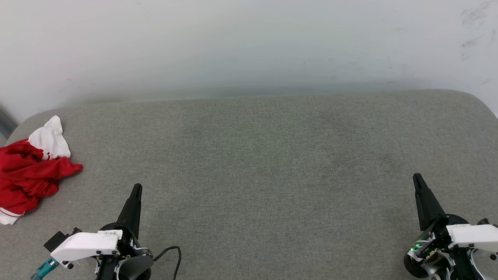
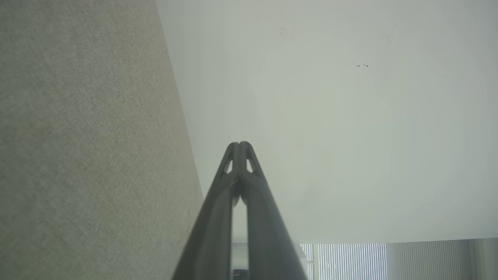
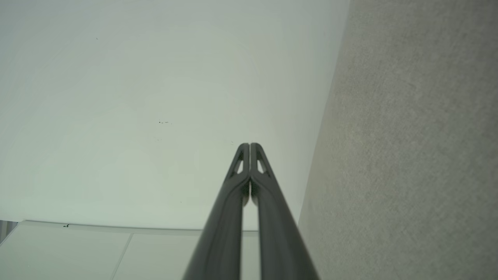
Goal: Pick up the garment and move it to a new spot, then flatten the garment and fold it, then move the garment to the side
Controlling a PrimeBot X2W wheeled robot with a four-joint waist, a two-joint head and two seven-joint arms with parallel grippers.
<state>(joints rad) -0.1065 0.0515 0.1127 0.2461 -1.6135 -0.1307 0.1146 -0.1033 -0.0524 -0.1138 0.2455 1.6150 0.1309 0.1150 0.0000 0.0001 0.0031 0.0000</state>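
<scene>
Left gripper [image 1: 136, 189]: fingers pressed together, holding nothing, above the grey cushion [image 1: 272, 163].
Right gripper [image 1: 417, 179]: closed likewise, empty-handed.
Garment [image 1: 29, 171]: crumpled red-and-white heap at the cushion's left edge, apart from both.

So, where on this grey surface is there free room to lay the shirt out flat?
The wide grey surface between the left tool and the right tool, up to the white wall, is bare. Only the far left edge is crowded, where the crumpled red and white shirt lies.
</scene>
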